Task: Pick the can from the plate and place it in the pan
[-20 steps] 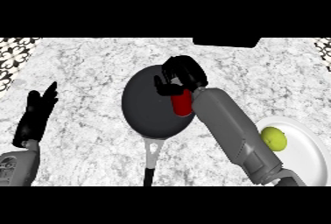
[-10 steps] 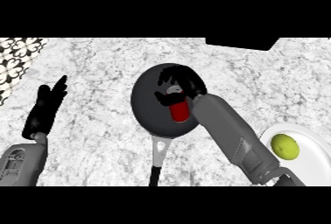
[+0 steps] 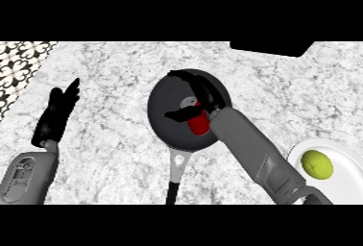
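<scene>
The red can [image 3: 199,124] with its silver top [image 3: 189,102] lies inside the dark pan [image 3: 164,108] at the middle of the counter. My right hand [image 3: 210,98] is over the pan's right half. Its fingers stretch straight along the far rim, and its thumb [image 3: 181,114] crosses just above the can's red body. The fingers are not wrapped round the can. The white plate [image 3: 347,180] sits at the lower right, beyond my right forearm, with no can on it. My left hand [image 3: 55,117] rests open at the left, fingers up, well away from the pan.
A yellow-green fruit [image 3: 317,164] lies on the plate. The pan's handle [image 3: 175,175] points toward the lower edge. A patterned surface [image 3: 18,72] borders the marble counter at the upper left, and a dark block [image 3: 273,47] sits at the back right.
The right hand's fingers have uncurled from the can and stretched out along the pan's rim. The can now lies in the pan with its silver top showing. The left hand kept its pose.
</scene>
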`<act>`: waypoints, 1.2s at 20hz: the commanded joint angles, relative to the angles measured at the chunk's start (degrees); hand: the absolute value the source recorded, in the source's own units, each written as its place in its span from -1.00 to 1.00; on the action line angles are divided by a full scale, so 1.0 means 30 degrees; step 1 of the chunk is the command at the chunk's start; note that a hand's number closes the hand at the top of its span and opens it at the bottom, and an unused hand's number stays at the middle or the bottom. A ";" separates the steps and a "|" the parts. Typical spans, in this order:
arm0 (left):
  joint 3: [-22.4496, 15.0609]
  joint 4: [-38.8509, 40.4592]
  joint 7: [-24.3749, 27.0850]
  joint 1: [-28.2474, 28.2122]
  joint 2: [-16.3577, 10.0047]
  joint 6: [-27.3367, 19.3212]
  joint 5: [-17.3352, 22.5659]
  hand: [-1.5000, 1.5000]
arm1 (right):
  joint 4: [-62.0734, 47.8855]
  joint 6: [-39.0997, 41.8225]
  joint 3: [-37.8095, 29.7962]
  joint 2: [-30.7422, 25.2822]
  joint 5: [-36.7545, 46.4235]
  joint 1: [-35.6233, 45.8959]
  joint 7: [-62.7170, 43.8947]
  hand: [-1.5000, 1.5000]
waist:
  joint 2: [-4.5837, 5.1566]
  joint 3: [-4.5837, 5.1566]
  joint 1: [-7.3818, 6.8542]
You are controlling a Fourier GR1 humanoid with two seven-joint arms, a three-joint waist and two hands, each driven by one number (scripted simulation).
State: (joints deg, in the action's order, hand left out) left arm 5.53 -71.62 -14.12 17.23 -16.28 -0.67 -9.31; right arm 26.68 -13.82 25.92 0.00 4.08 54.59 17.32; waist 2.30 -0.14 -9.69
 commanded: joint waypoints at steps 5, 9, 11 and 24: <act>0.0006 -0.0074 -0.0316 -0.0186 -0.0096 -0.0092 -0.0197 0.00 | 0.0594 -0.2247 -0.0098 0.0000 -0.3787 0.0029 0.1732 -1.00 | -0.0116 -0.0005 0.0172; 0.0457 0.0105 -0.0067 -0.0461 -0.0291 -0.0426 -0.0212 0.00 | -0.0471 -0.2316 -0.1015 0.0000 -0.5155 0.0490 0.2514 -1.00 | -0.0235 0.0016 0.1168; 0.0600 -0.0673 -0.0276 -0.1069 -0.0283 -0.0183 0.0190 0.00 | -0.1492 -0.2467 -0.1214 0.0000 -0.5435 0.1133 0.2388 -1.00 | -0.0322 0.0019 0.1239; 0.1294 -0.1131 0.0026 -0.2654 -0.0324 -0.0527 0.0309 0.00 | -0.4453 0.4792 -0.4953 -0.5854 -0.6627 0.1477 0.5309 -1.00 | -0.0479 0.0020 0.2538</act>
State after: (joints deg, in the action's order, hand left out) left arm 9.20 -74.41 -13.99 10.00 -17.29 -2.31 -8.48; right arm 15.70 -7.18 12.81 -11.88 -15.24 60.15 30.21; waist 0.80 -0.06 -2.37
